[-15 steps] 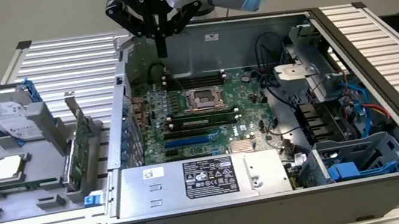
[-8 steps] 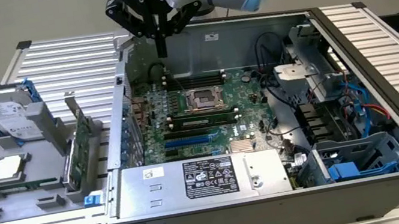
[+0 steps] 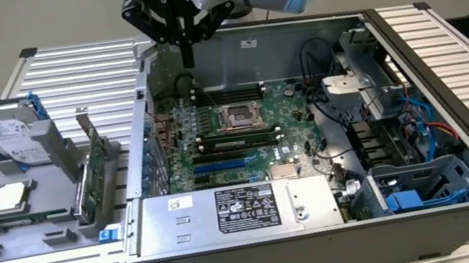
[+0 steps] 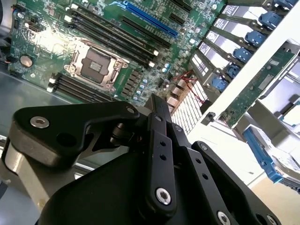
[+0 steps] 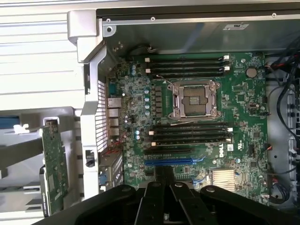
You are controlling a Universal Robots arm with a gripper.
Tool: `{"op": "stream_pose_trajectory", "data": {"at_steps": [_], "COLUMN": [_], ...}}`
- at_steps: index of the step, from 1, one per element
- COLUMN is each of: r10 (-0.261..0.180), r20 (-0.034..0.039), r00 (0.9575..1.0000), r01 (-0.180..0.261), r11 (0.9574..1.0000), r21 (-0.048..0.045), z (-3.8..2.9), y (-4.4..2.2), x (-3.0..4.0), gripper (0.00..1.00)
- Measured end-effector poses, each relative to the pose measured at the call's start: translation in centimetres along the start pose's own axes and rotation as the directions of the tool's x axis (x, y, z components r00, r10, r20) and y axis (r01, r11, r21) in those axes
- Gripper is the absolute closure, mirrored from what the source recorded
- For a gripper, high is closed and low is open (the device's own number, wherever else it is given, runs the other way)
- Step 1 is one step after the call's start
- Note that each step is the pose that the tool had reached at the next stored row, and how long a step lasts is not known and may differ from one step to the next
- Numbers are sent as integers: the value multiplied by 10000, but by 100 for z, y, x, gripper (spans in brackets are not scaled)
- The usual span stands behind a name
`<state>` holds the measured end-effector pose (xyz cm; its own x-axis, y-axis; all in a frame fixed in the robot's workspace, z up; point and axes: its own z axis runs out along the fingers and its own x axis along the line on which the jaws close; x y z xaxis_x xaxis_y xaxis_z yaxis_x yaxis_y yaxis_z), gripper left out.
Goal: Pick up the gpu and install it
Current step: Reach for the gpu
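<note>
1 open tower case (image 3: 331, 251), motherboard (image 3: 290, 93) exposed. Grey fixture tray (image 3: 51, 205) sits at 9 o'clock of the case in the exterior view; gpu (image 3: 90, 177) stands on edge in it, untouched. Gripper (image 3: 188, 57) hovers over the case's 11 o'clock corner, fingers together, empty. My read: reach phase. Part the fingers before descending, straddle the card's top edge, lift straight. Blue slot (image 5: 168, 162) empty.

A robotics lab bench: opened computer case (image 3: 312, 254) on a slatted aluminium table (image 3: 72, 73).
</note>
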<state>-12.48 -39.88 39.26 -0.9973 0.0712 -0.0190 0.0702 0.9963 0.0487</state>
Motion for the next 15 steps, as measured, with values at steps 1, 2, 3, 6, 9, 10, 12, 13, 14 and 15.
{"op": "stream_pose_trajectory", "data": {"at_steps": [1,2,3,6,9,10,12,13,14,15], "r10": [0,0,0,0,0,0,0,1,-1,0], "r20": [0,0,0,0,0,0,0,1,0,0], "r00": [10000,10000,10000,10000,10000,10000,10000,10000,10000,10000], "r01": [0,0,0,0,0,0,0,-1,1,0], "r11": [10000,10000,10000,10000,10000,10000,10000,10000,10000,10000], "r21": [0,0,0,-1,0,0,-1,-1,0,0], "z": [0,0,-1,-1,-2,-2,-3,-3,-4,-4], "y": [-1,-1,-2,-5,-7,-8,-10,-11,-12,-13], "x": [9,19,30,69,103,114,141,154,167,181], "gripper": [100,100,100,100,100,100,100,100,100,100]}}
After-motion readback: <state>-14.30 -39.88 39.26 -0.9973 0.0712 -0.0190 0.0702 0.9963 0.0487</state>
